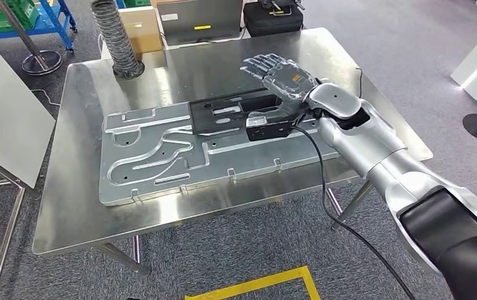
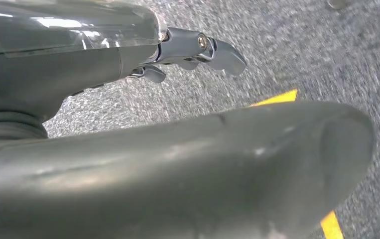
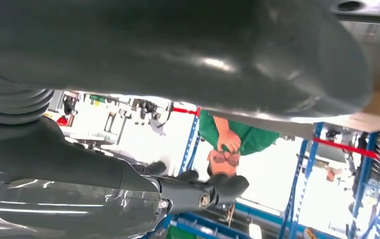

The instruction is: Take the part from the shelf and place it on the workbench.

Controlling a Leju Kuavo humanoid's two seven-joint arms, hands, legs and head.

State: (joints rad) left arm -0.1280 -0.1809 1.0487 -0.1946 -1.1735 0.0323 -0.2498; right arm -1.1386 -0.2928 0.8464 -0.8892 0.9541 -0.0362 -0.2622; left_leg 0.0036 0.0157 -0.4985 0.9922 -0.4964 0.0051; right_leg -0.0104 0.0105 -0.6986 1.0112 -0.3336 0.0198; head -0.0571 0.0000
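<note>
In the head view, the steel workbench [image 1: 79, 187] stood on grey carpet, and a large silver plate [image 1: 160, 162] with pressed channels lay flat across its middle. The black part [image 1: 235, 115], a long flat bracket with slots, lay on the far right portion of that plate, its right end under the robot's wrist. The right hand [image 1: 279, 75] was above the part's right end, palm down and fingers [image 1: 257, 62] stretched out flat and apart, pointing toward the far left; it held nothing. Whether the heel of the hand touched the part could not be told. A black cable [image 1: 329, 194] ran from the wrist down off the table's near edge. A ribbed grey hose [image 1: 115, 37] stood on the bench's far left corner, a cardboard box [image 1: 143, 28] behind it, and a black case [image 1: 272, 19] sat beyond the far edge. Yellow tape [image 1: 254, 284] marked the floor in front of the bench.

In the left wrist view, the left hand [image 2: 192, 52] hung over grey carpet [image 2: 287, 55] crossed by a yellow line [image 2: 277, 98]. Its thumb [image 2: 178, 164] lay broad across the frame, and the dark fingers [image 2: 217, 52] were extended with nothing in them.

In the right wrist view, the right hand's thumb [image 3: 178, 55] and straight dark fingers [image 3: 202, 191] stood apart with nothing between them. Beyond them were blue racks [image 3: 367, 199] and a person in green [image 3: 227, 134].
</note>
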